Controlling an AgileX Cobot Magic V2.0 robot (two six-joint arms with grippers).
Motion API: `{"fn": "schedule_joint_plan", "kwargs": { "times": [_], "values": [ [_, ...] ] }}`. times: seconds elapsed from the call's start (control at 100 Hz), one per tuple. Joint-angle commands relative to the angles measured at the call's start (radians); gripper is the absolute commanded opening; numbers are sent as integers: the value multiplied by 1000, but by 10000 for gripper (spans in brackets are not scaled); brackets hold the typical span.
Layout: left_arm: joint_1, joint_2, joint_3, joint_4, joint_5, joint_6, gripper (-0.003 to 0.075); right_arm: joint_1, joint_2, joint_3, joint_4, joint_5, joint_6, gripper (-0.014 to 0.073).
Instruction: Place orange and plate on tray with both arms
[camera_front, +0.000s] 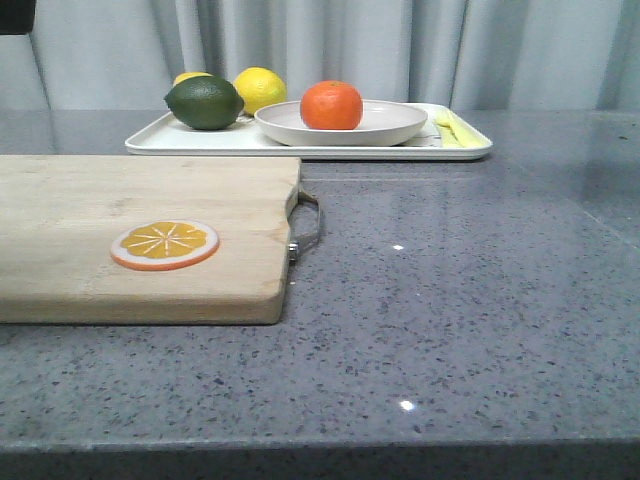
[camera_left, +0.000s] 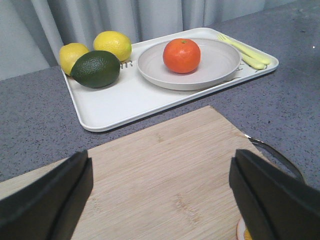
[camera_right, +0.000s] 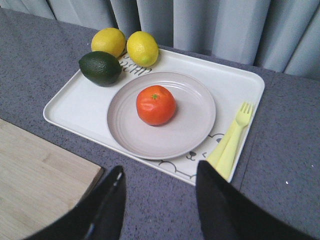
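The grey speckled bench (camera_front: 470, 300) carries everything, and its biggest item is the wooden cutting board (camera_front: 140, 235) along the left edge, with a metal handle (camera_front: 306, 222) on its inner end and 1 flat orange slice disc (camera_front: 165, 244) lying on it. Next in size is the tray (camera_front: 190, 140), set at the far edge of the bench near the middle, in front of the grey curtain. On the tray sits the plate (camera_front: 400, 125), fully inside the rim, and the orange (camera_front: 331, 105) rests on the plate, slightly off its centre. Toward the tray's left end lie 2 yellow lemons (camera_left: 113, 45) and 1 dark green lime (camera_front: 204, 102), all touching or nearly so, and along its right end lies a pale yellow-green fork (camera_right: 235, 132) beside a second utensil of the same colour. The left gripper (camera_left: 160, 200) hangs over the cutting board with its jaws spread wide and empty; the right gripper (camera_right: 160, 205) hangs over bare bench just in front of the tray, jaws likewise parted and holding nothing. Judging by this layout, both placements look finished, since orange and plate are already on the tray and neither arm touches them. The next move likely calls only for drawing both arms clear without brushing the tray.
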Motion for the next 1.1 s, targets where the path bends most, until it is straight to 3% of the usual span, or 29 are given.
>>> {"fn": "schedule_joint_plan", "kwargs": {
  "times": [0.0, 0.36, 0.58, 0.77, 0.99, 1.09],
  "values": [
    [4, -4, -27, -1, -47, 1, 547, -5, -160, 129, 6, -149, -16, 351],
    [4, -4, -27, -1, -47, 1, 547, -5, -670, 721, 5, -449, -16, 351],
    [4, -4, -27, -1, -47, 1, 547, -5, -855, 947, 5, -498, -16, 351],
    [4, -4, -27, -1, -47, 1, 546, -5, -923, 1076, 5, -544, -16, 351],
    [4, -4, -27, -1, -47, 1, 543, -5, -925, 1087, 5, -583, -16, 349],
    [4, -4, -27, -1, -47, 1, 487, -5, -925, 1087, 5, -618, -16, 321]
  ]
}}
